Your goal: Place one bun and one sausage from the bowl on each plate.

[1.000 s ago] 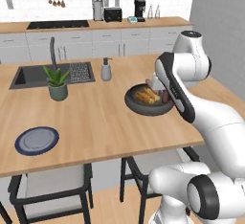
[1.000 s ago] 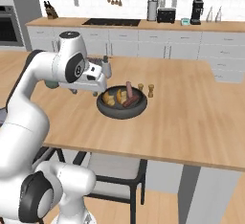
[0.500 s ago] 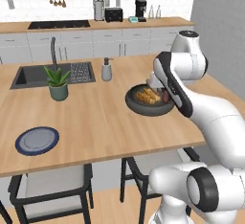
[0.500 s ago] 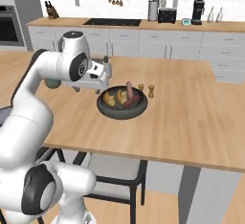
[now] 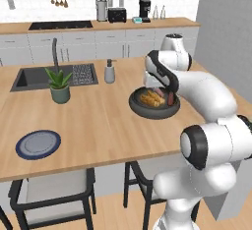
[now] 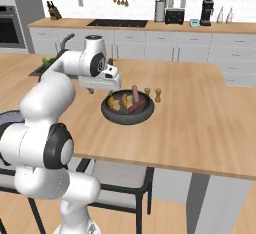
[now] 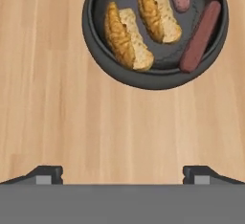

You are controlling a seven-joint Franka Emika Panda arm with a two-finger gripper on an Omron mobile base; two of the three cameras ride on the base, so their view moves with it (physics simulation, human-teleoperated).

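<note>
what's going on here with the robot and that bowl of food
The robot's open gripper hangs empty above the wooden counter, just beside the dark bowl. The bowl holds two buns and two sausages. A blue plate waits bare at the far left of the counter, so nothing has been served yet. A potted plant and soap bottle stand near the sink.

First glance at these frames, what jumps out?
The big white robot arm dominates, reaching over the wooden island counter with its gripper open and empty beside the dark bowl. The bowl holds two buns and two sausages. A blue plate sits bare at the counter's near left end, far from the bowl.
</note>
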